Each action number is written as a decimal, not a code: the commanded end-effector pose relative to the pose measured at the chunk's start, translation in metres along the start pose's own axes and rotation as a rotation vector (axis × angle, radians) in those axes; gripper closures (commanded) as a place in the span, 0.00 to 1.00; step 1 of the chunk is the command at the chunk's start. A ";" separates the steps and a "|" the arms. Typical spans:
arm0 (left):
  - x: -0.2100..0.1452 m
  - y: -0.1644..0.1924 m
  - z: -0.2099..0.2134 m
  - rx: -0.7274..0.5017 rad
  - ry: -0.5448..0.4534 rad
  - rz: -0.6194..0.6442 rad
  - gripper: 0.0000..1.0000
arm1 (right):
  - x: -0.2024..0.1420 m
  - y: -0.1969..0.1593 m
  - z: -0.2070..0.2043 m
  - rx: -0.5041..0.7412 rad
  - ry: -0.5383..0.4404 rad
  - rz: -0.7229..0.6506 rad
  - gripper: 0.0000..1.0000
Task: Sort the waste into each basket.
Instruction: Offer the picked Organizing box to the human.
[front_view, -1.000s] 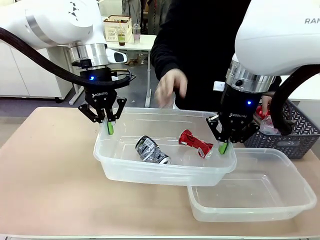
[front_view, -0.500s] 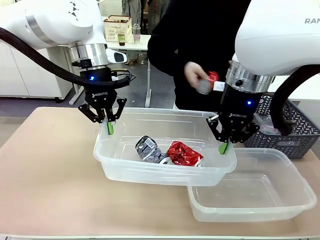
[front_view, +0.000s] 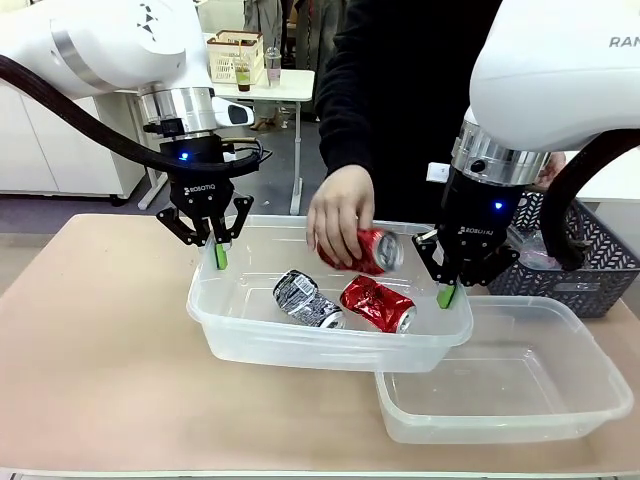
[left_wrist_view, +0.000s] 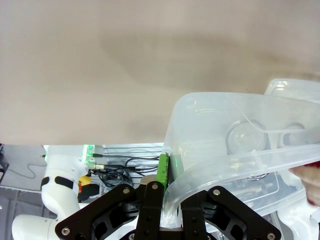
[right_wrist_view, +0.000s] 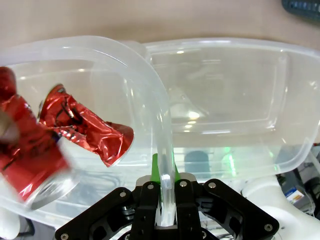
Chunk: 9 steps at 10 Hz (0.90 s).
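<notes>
While the left end effector (front_view: 219, 255) and the right end effector (front_view: 447, 294) each pinch shut on the rolled rim of the see-through rectangular plastic tub (front_view: 300, 352), they should hold it level and steady, since the person's hand (front_view: 338, 215) holds a shiny red can (front_view: 376, 250) just above the two crushed cans (front_view: 375, 303) lying inside it.

The left gripper (left_wrist_view: 167, 176) pinches the rim of the clear basket (left_wrist_view: 210, 115) above the table (left_wrist_view: 100, 60).

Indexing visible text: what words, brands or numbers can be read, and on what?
"ROBOTIQ": left gripper.
"ROBOTIQ": right gripper.
"RAN", cut off by the picture edge: right arm.
Print on grey can, red can and held can: too blurred to read.
</notes>
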<state>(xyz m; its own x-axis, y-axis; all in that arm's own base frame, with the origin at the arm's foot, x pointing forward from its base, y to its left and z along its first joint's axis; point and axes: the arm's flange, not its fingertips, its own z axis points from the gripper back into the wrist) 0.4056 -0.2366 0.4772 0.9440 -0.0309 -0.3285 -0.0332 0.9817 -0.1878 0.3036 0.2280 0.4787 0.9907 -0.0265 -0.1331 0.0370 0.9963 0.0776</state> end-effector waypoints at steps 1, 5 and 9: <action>-0.002 0.000 0.003 -0.021 -0.003 0.035 0.94 | 0.000 0.002 0.005 -0.013 0.012 0.014 0.96; -0.002 0.000 0.003 -0.021 -0.003 0.035 0.94 | 0.000 0.002 0.005 -0.013 0.012 0.014 0.96; -0.002 0.000 0.003 -0.021 -0.003 0.035 0.94 | 0.000 0.002 0.005 -0.013 0.012 0.014 0.96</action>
<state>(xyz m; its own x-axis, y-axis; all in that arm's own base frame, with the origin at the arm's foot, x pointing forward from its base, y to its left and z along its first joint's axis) 0.4055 -0.2366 0.4772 0.9440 -0.0309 -0.3286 -0.0332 0.9817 -0.1877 0.3036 0.2280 0.4787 0.9907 -0.0265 -0.1332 0.0370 0.9963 0.0776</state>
